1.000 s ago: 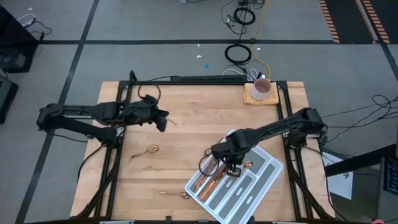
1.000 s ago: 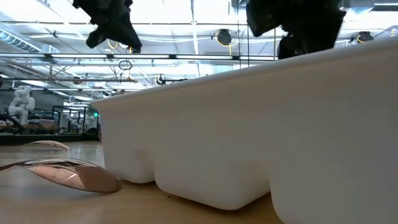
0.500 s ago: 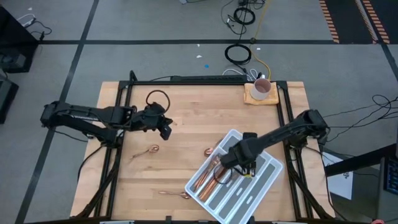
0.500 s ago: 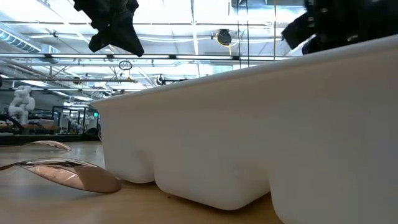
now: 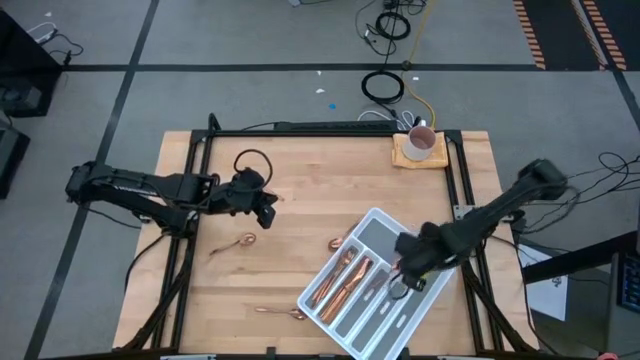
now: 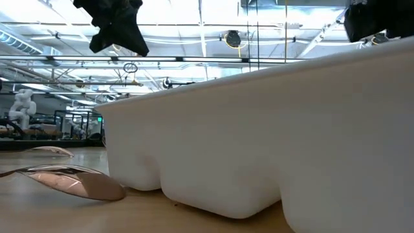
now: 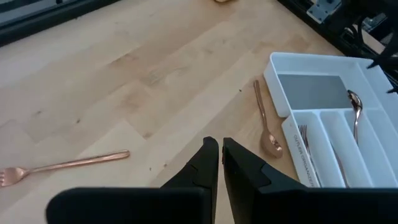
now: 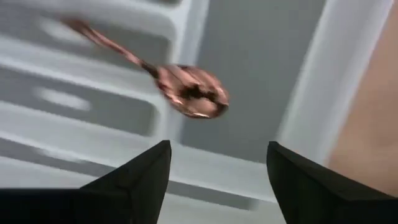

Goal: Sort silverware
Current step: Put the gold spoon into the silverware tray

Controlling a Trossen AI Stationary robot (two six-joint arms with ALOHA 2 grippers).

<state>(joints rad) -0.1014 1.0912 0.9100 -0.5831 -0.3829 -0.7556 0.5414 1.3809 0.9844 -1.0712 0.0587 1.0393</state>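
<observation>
The white divided tray (image 5: 378,288) lies slantwise at the table's near right and holds several copper pieces of silverware (image 5: 340,282). My right gripper (image 8: 217,168) hangs open over the tray's right part (image 5: 405,270), above a spoon (image 8: 186,90) whose bowl rests across a divider. My left gripper (image 7: 218,148) is shut and empty, hovering over bare wood left of centre (image 5: 268,212). Loose on the table lie a fork (image 7: 62,165), a spoon (image 7: 266,124) beside the tray's far corner, and one more piece (image 5: 280,312) near the front edge.
A white mug (image 5: 420,142) stands on a small wooden board at the far right corner. In the low view the tray's wall (image 6: 259,142) fills the right, with a spoon (image 6: 71,181) lying to its left. Bare wood lies between both grippers.
My right gripper has gone across the tray toward the table's right edge. My left gripper has shifted a little toward the near right, staying above the table.
</observation>
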